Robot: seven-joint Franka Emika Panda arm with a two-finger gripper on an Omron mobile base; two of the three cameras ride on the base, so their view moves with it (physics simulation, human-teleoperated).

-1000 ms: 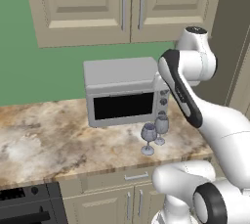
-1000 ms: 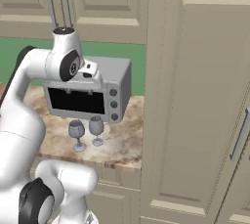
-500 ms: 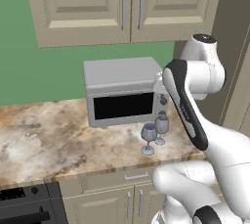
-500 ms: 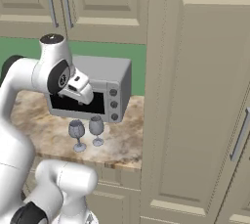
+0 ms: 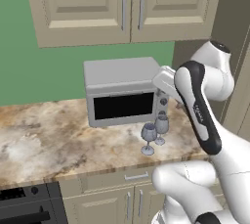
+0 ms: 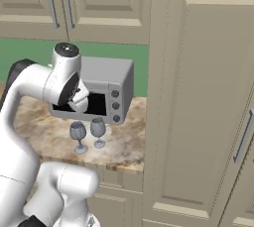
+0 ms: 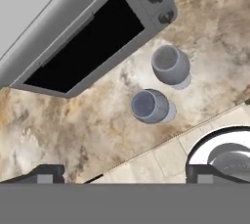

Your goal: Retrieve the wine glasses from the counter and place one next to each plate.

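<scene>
i hold the two-finger gripper, jaws spread wide and empty, high above two grey-blue stemmed wine glasses upright on the tan marbled counter before a grey microwave. next, i judge: descend, close on one stem.

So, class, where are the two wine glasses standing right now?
Both wine glasses stand upright, side by side, on the marbled counter just in front of the microwave's control-knob end, near the counter's front edge.
</scene>
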